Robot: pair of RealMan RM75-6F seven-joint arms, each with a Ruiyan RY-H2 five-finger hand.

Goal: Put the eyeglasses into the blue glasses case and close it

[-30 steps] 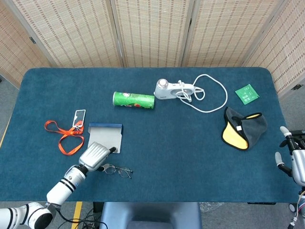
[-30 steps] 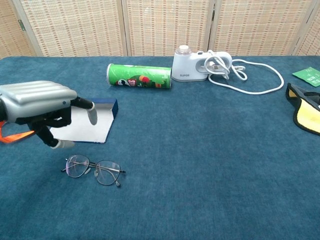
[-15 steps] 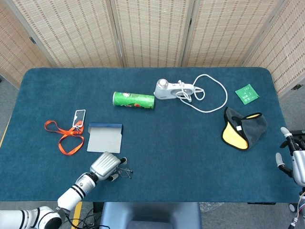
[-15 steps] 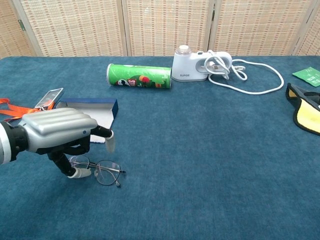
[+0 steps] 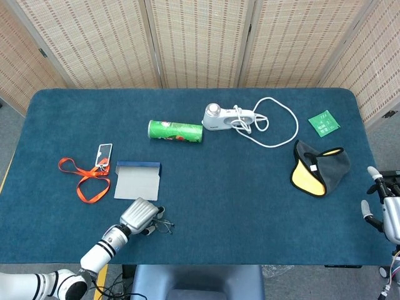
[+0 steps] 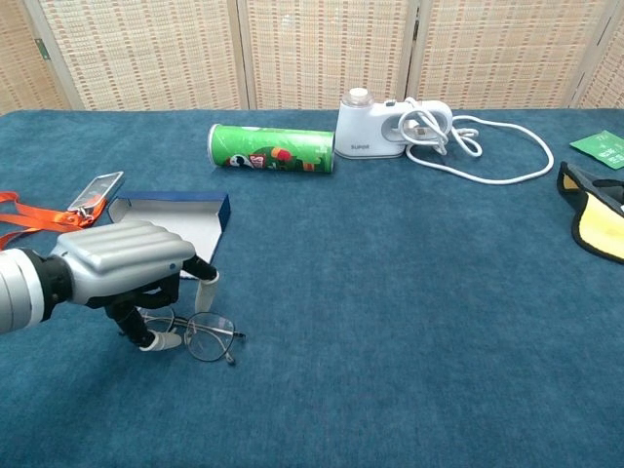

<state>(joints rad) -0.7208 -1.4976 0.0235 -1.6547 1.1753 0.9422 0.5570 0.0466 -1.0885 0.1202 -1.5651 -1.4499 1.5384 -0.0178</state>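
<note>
Left hand (image 6: 122, 265) over glasses (image 6: 195, 334), fingers curled down around left lens, grasp unconfirmed | glasses on cloth, long axis left-right, just before case (image 6: 171, 229) | right hand (image 5: 384, 212) far off, fingers apart.

— Where are the eyeglasses (image 6: 200, 334)?

— On the blue cloth near the front edge, thin dark wire frame, round clear lenses, lying flat. One lens is partly hidden; maybe something touches it, I cannot tell.

— And the blue glasses case (image 5: 138, 180)?

— Open, just behind them, showing a pale grey inside with a blue rim.
</note>
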